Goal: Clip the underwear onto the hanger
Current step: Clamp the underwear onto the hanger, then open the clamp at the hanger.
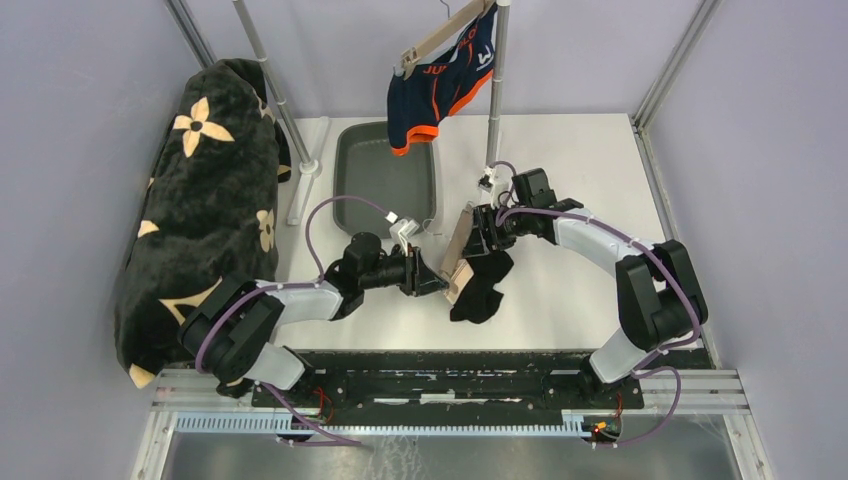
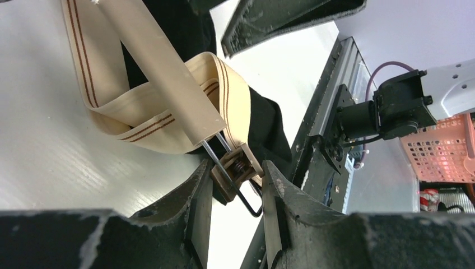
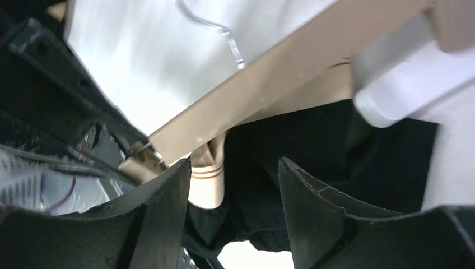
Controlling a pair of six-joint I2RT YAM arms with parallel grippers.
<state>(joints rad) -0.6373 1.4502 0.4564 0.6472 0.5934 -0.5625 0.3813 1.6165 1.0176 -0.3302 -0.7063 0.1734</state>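
A wooden hanger (image 1: 459, 245) is held slanted above the white table with black underwear (image 1: 482, 288) under its near end. In the left wrist view the cream striped waistband (image 2: 224, 95) lies beneath the hanger bar (image 2: 157, 73). My left gripper (image 2: 236, 166) is shut on the hanger's wooden clip (image 2: 238, 171), and both fingers touch it. My right gripper (image 3: 232, 162) is open above the underwear (image 3: 336, 151). The waistband (image 3: 207, 179) sits beside its left finger, below the hanger bar (image 3: 280, 78). In the top view the two grippers (image 1: 443, 283) (image 1: 478, 238) meet at the hanger.
A second hanger carrying navy and orange underwear (image 1: 445, 85) hangs from a rack pole (image 1: 497, 90) at the back. A grey bin (image 1: 385, 170) stands behind the grippers. A black flowered blanket (image 1: 200, 200) drapes at the left. An orange basket (image 2: 442, 151) stands beyond the table's front rail.
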